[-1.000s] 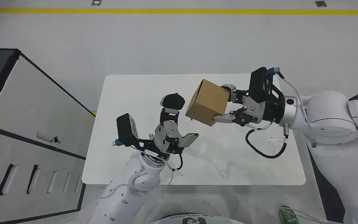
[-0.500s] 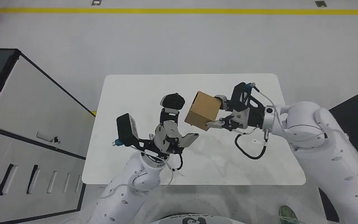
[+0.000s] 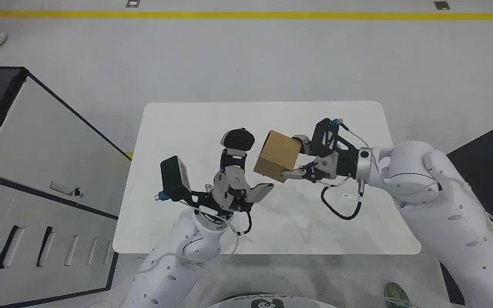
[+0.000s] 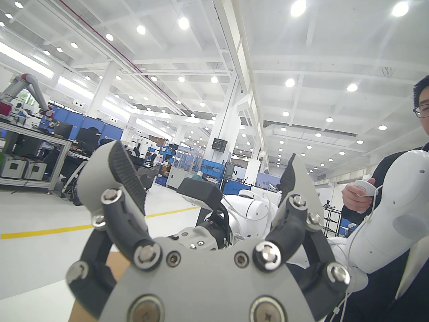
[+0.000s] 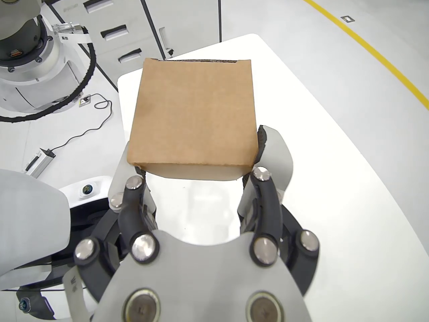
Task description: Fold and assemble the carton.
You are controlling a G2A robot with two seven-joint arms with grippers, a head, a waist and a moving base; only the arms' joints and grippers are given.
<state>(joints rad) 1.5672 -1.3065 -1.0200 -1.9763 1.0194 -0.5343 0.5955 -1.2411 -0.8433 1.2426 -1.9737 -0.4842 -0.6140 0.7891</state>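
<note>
My right fingers (image 5: 280, 155) pinch the brown carton (image 3: 277, 154) at its right end, over the white desk (image 3: 192, 131); my left fingers (image 4: 124, 172) are spread, empty, just near-left of it.

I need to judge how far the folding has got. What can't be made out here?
Carton far end: right wrist view, its own top panel hides the flaps.
Carton underside: top view, the carton itself hides whether it touches the table.
Pads of the right gripper: right wrist view, the carton's sides cover them.
Left wrist view: the left gripper base covers all but a brown sliver, probably the carton.
</note>
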